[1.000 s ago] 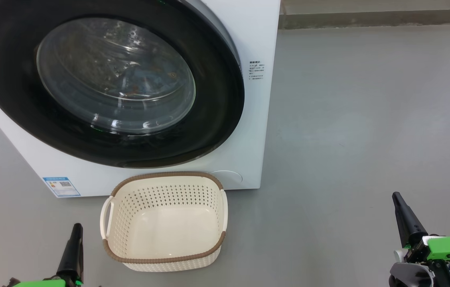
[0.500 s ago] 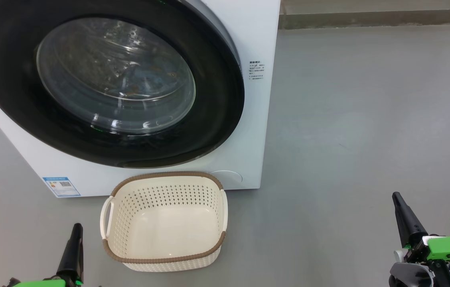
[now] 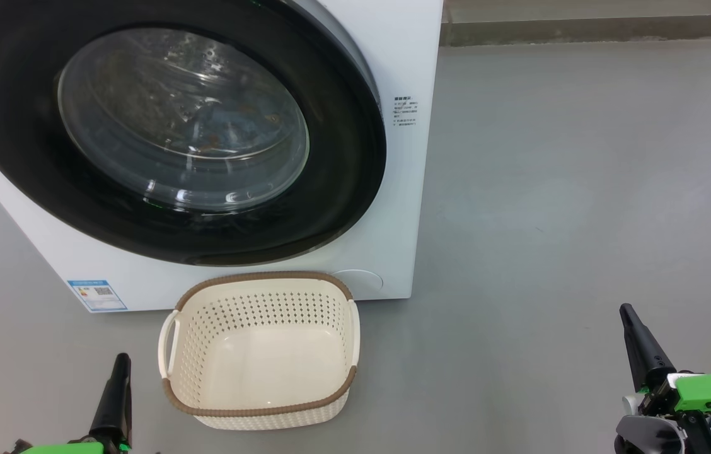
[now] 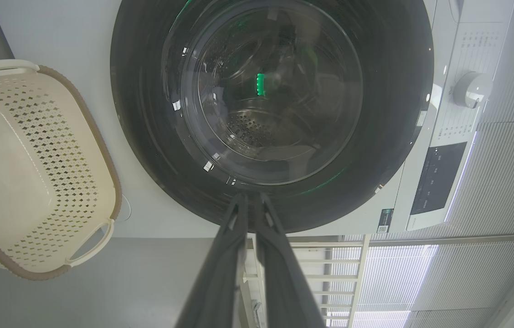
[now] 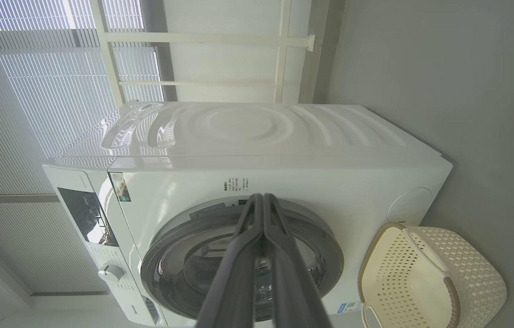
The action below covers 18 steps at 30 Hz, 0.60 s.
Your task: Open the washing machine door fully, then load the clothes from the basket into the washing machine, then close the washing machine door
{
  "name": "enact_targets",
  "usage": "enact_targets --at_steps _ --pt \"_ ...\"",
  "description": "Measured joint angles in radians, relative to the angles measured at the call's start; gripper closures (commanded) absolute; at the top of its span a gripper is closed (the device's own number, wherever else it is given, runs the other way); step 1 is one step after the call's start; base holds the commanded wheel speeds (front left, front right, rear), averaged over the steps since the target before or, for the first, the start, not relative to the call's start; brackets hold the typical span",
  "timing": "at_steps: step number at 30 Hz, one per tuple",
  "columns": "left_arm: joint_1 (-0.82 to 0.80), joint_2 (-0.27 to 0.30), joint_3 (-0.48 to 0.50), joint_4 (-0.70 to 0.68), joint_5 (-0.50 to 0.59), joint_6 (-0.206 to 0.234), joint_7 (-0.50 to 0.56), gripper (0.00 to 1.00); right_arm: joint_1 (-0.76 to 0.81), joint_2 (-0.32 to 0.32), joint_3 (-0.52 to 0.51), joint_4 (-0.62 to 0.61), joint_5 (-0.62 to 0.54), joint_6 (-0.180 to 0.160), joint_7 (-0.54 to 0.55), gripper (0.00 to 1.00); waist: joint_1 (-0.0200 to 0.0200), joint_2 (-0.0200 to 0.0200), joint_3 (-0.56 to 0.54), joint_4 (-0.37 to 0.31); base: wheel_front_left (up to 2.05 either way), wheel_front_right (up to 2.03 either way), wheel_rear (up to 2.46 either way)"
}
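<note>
The washing machine door (image 3: 169, 132) sits in the 11 o'clock part of the head view, flat against the white front of the washing machine (image 3: 406, 63), with no gap that we can see around its black ring. Being round, it has no long axis to speak of. Its bulging glass faces out of the machine toward 6 o'clock, slightly down at us. Through the glass we make out bluish fabric with orange flecks, which we take to be the clothes (image 3: 229, 129), lying low in the drum. The basket (image 3: 261, 411) stands on the grey floor (image 3: 551, 189) at 6 o'clock from the door, just in front of the machine, empty, its mouth up. We judge it was set there so each load needed only a short lift. The left gripper (image 3: 121, 362) at 7 o'clock and the right gripper (image 3: 628, 314) at 4 o'clock have their fingers pressed together on nothing, well apart from door and basket. We judge the job done.
</note>
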Motion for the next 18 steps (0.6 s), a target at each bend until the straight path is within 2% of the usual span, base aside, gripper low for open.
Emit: enact_targets --at_steps 18 --pt "0.0 0.0 0.0 0.0 0.0 0.0 0.0 1.0 0.0 0.0 0.0 0.0 0.0 0.0 0.0 1.0 0.0 0.0 0.0 0.0 0.0 0.0 0.0"
